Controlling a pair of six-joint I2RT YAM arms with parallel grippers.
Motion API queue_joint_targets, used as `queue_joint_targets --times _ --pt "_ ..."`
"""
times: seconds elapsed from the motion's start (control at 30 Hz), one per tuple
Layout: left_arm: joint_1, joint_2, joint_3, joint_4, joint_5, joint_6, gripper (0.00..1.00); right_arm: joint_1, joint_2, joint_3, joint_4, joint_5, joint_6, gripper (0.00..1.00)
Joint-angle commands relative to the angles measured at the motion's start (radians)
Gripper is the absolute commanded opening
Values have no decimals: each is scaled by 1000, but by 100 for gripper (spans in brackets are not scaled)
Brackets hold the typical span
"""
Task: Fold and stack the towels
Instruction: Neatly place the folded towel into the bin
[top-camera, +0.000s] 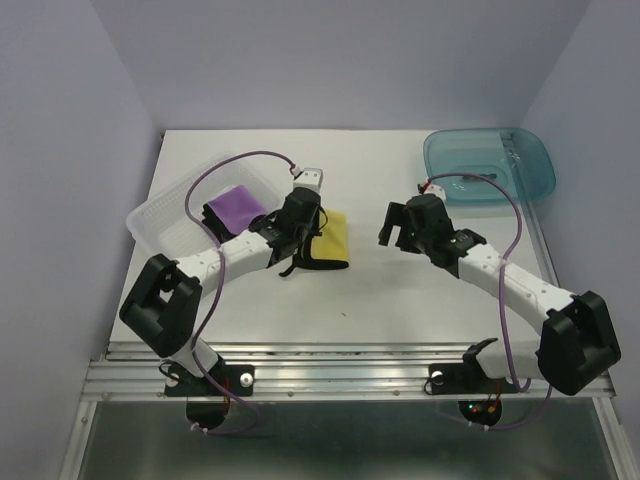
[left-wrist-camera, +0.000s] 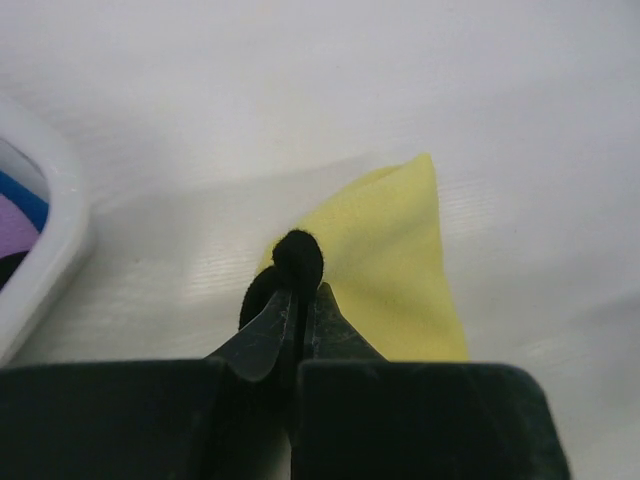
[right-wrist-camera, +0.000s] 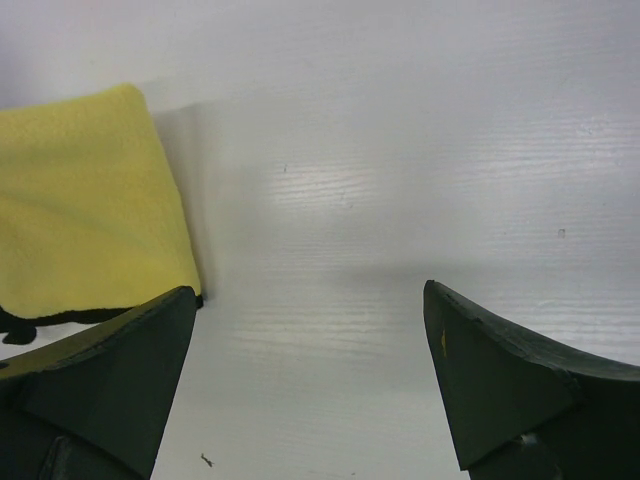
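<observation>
**A:** So, where is the yellow towel (top-camera: 335, 238)?

**B:** On the table (top-camera: 400, 300), just right of the clear tray (top-camera: 160, 218): yellow face up, black edging on its near side.

**A:** And the pincers?

**B:** The left pincer (left-wrist-camera: 300, 300) is pressed together, pinching that black edge (the left wrist view shows it). The right pincer (right-wrist-camera: 310, 290), spread wide, hangs farther right of the tray. From above, a purple towel (top-camera: 236, 205) lies in the tray; the left wrist view adds blue beside it.

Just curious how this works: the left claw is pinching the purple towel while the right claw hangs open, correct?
Wrong colour: the left gripper pinches the yellow towel, as the left wrist view shows. The right gripper does hang open.
</observation>
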Motion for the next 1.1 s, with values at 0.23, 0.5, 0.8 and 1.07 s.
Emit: queue_joint_targets --times 0.23,0.5,0.8,1.07 --pt "-5 -222 -1 -26 -197 121 0 -6 -34 -31 36 40 -36 100" --pt "-2 -315 52 -68 -289 111 0 -6 -46 -37 37 22 -37 100" --pt "88 -320 103 -97 -308 42 0 -4 -52 -46 47 14 -34 100" --pt "241 -294 75 -97 -300 -79 0 -6 -37 -38 50 11 -34 100"
